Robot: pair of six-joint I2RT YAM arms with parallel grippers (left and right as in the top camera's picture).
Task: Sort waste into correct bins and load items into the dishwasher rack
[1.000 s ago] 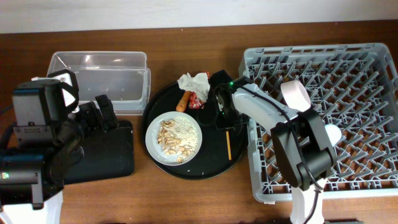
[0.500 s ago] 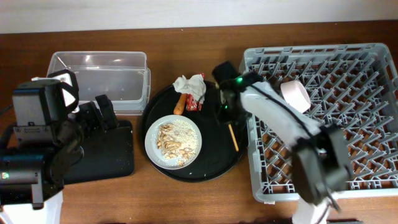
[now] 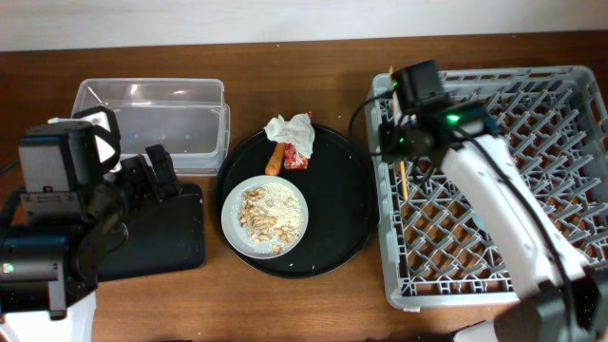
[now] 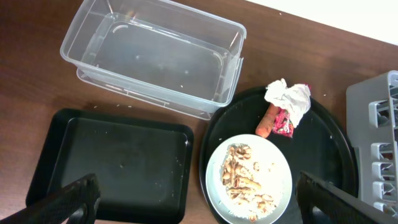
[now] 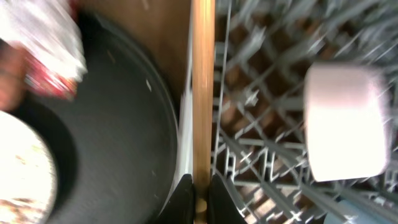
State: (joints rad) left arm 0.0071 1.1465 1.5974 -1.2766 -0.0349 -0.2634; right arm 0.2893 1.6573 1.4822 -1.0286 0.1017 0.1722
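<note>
Right gripper [image 5: 200, 193] clamped on chopsticks [image 5: 202, 93] over rack's [image 3: 560, 95] left edge; bowl [image 5: 345, 124] racked; left gripper [image 3: 160, 173] apart; plate [image 3: 226, 217], tissue [image 3: 293, 128], wrapper [image 3: 296, 160] unsorted.

Even, fairly bright light falls from above, and shadows on the desk [image 3: 285, 304] are soft and short. Pale glare streaks the clear plastic tub [image 3: 152, 114]. The left wrist view is sharp. The overhead view smears the right arm [image 3: 503, 199]. The right wrist view is heavily blurred: pinkish bowl [image 5: 345, 121] and rack lattice [image 5: 261, 124] streak, but the held chopstick is sharp.
</note>
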